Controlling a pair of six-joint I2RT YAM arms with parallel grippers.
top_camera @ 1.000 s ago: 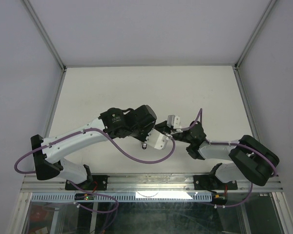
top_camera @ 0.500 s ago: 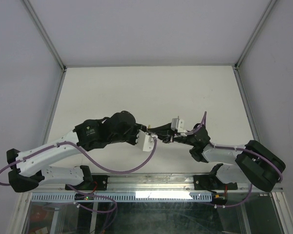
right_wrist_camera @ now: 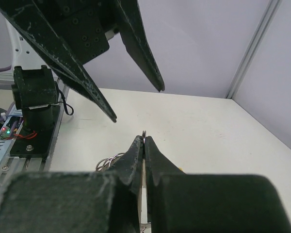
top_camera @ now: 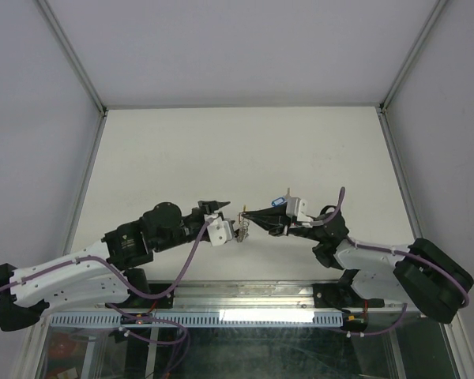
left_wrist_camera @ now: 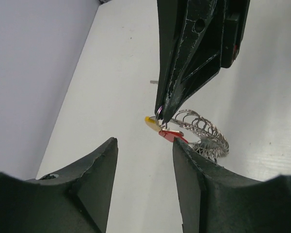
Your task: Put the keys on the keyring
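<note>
**A:** Entry one, the keyring. Where is it?

**B:** Keyring point(left_wrist_camera: 203, 135): a cluster of silvery loops with a yellow end. A red key tag point(left_wrist_camera: 170, 136) sits just beside that end. It lies between your two claws, over the near part of the worktop point(top_camera: 221, 150). The loops hang free.

**A:** Entry two, the claws?

**B:** Right claw point(right_wrist_camera: 143, 141): fingers pressed together, pinching a thin wire loop at the keyring's yellow end. Left claw point(left_wrist_camera: 144, 145): spread wide and holding nothing, with its tips near the cluster but apart from it.

**A:** Which relation governs your next move?

**B:** From your left claw, the yellow end lies straight ahead, nearly centred in the gap. The long axis runs across your line of approach, and the coil trails off to one finger's side. Your left arm is the free one and is close. In my judgement it advances onto the red tag.

**A:** Containers?

**B:** None in view. One other key, with a blue tag, can be made out.
</note>
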